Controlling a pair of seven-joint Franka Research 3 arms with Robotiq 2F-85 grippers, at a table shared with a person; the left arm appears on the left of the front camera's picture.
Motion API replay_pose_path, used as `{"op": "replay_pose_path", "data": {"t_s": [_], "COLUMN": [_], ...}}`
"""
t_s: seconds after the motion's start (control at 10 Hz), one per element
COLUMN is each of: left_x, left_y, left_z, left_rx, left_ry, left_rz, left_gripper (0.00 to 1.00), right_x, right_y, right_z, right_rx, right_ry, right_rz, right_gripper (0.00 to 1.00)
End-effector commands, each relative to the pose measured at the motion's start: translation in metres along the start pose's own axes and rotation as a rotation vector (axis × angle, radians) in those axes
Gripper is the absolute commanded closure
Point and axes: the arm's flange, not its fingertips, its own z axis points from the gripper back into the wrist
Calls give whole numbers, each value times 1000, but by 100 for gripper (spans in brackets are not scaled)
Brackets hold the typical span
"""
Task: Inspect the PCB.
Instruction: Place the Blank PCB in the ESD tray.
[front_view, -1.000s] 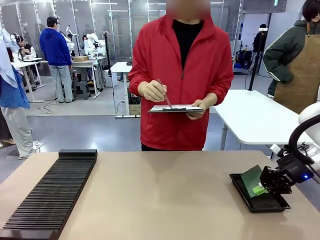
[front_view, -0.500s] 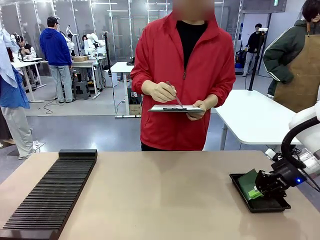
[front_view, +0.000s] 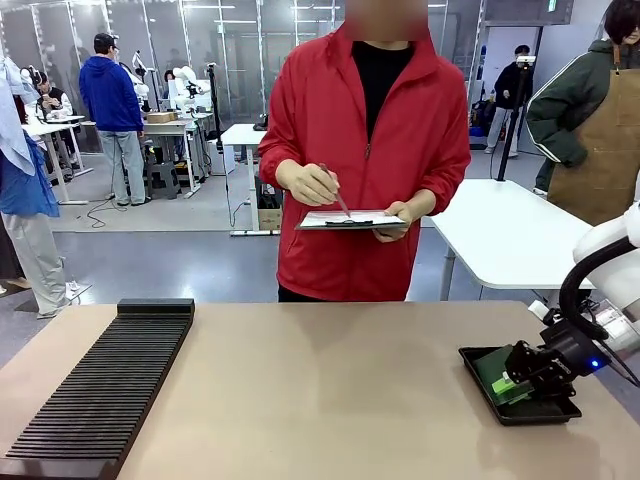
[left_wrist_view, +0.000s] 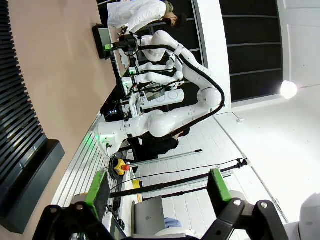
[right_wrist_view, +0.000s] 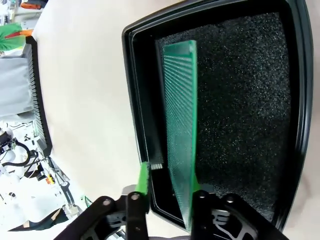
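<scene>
The green PCB (front_view: 492, 372) stands tilted in the black foam-lined tray (front_view: 540, 408) at the table's right, its lower edge down in the tray. My right gripper (front_view: 515, 382) is at the board's near end. In the right wrist view the PCB (right_wrist_view: 180, 125) is seen almost edge-on over the tray (right_wrist_view: 132, 90). It leans on one finger of the right gripper (right_wrist_view: 170, 179), and a narrow gap shows between the other green pad (right_wrist_view: 143, 180) and the board. My left gripper (left_wrist_view: 157, 187) is open, with nothing between its fingers.
Across the table a person in a red jacket writes with a pen (front_view: 333, 190) on a clipboard (front_view: 350, 217). A long black slotted rack (front_view: 100, 385) lies along the table's left side. Bare tabletop (front_view: 330, 400) lies between rack and tray.
My right gripper has come down and tipped forward, bringing the PCB from raised above the tray to lower inside it. The person's pen hand has shifted over the clipboard.
</scene>
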Motion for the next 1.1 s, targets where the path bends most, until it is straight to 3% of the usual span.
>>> {"op": "replay_pose_path", "data": {"t_s": [0.0, 0.2, 0.4, 0.5, 0.6, 1.0], "left_x": [0, 0, 0, 0, 0, 0], "left_y": [0, 0, 0, 0, 0, 0], "left_z": [0, 0, 0, 0, 0, 0], "left_rx": [-1, -1, -1, -1, -1, -1], "left_ry": [-1, -1, -1, -1, -1, -1], "left_rz": [-1, -1, -1, -1, -1, -1], "left_gripper": [0, 0, 0, 0, 0, 0], "right_x": [-4, -6, -9, -10, -9, -8], "right_y": [3, 6, 15, 22, 27, 42], "right_z": [1, 4, 15, 24, 33, 51], "right_rx": [-25, -53, -87, -96, -96, -230], "right_ry": [-35, -45, -67, -84, -104, -133], "right_rz": [24, 37, 55, 56, 56, 63], "right_gripper": [13, 0, 0, 5, 0, 0]}}
